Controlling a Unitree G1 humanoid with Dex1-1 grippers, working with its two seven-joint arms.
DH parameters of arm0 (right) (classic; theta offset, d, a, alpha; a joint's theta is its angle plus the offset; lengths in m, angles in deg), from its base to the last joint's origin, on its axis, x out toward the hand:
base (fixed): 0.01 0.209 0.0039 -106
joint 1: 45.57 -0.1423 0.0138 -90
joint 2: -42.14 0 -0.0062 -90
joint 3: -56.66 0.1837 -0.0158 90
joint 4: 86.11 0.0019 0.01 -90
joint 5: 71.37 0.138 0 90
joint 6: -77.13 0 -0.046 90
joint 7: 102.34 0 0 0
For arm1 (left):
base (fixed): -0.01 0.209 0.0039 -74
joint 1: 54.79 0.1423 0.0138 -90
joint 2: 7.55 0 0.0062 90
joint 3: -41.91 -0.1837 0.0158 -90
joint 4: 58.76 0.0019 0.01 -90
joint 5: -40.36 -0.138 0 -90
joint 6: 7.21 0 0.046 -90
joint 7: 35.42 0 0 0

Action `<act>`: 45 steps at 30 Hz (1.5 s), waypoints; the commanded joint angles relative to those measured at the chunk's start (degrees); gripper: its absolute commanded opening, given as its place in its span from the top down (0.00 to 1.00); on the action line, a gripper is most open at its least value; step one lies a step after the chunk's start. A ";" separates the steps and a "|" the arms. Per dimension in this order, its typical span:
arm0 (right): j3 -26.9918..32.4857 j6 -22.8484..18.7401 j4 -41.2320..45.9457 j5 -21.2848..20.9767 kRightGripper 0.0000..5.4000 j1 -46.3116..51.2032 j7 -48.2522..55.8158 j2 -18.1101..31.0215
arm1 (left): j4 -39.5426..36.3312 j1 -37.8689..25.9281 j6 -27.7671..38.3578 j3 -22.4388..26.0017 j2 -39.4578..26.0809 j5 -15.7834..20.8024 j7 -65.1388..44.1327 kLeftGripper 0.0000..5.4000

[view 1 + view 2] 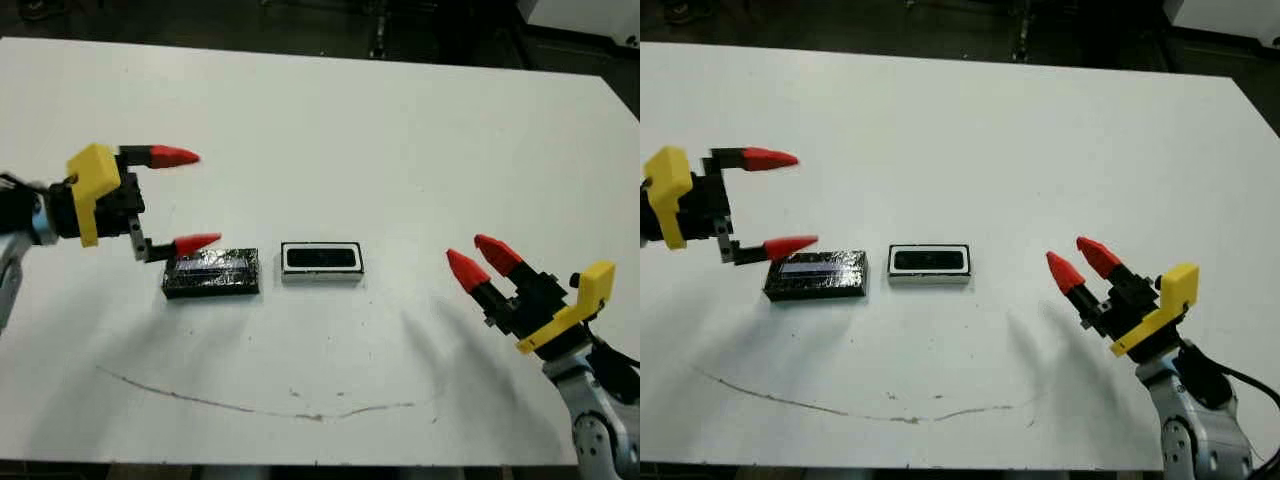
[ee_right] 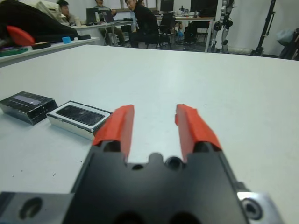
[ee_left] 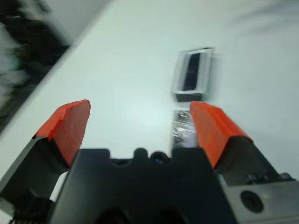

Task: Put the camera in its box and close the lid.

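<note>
The box (image 1: 322,273), a white-rimmed shallow tray, sits mid-table, and the black camera (image 1: 322,259) lies inside it, its glossy face up. Just left of the box lies the lid (image 1: 212,272), a crinkly black panel, flat on the table and apart from the box. My left gripper (image 1: 187,199) hovers open at the lid's left end, its nearer fingertip (image 1: 198,242) just above the lid's corner. My right gripper (image 1: 474,256) is open with a narrow gap, low over the table to the right of the box, holding nothing. The right wrist view shows the camera (image 2: 83,114) in the box beside the lid (image 2: 27,106).
A thin dark scuff line (image 1: 250,405) runs along the white table (image 1: 400,130) near its front edge. Beyond the far edge, the right wrist view shows people (image 2: 140,23) seated at desks.
</note>
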 commanded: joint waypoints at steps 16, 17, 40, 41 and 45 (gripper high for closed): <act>-1.46 1.54 -2.40 0.70 1.00 -0.48 -0.33 0.91 | 10.84 -2.87 0.56 -3.63 6.75 0.11 -9.79 0.00; -1.52 1.53 -2.41 0.80 1.00 -0.46 -0.28 1.00 | 10.99 -2.65 0.83 -3.48 7.02 -0.05 -9.61 0.00; -2.54 1.01 -1.05 0.74 1.00 0.46 -1.61 1.60 | 16.72 -2.76 11.66 -7.43 9.27 -10.76 -5.90 0.00; -2.55 0.93 -1.02 0.82 1.00 0.43 -1.54 1.68 | 16.95 -2.88 11.43 -7.50 9.28 -11.01 -5.95 0.00; -2.50 1.28 -1.28 1.05 1.00 0.29 -1.11 1.67 | 17.27 -3.17 12.51 -8.06 9.18 -12.78 -5.23 0.00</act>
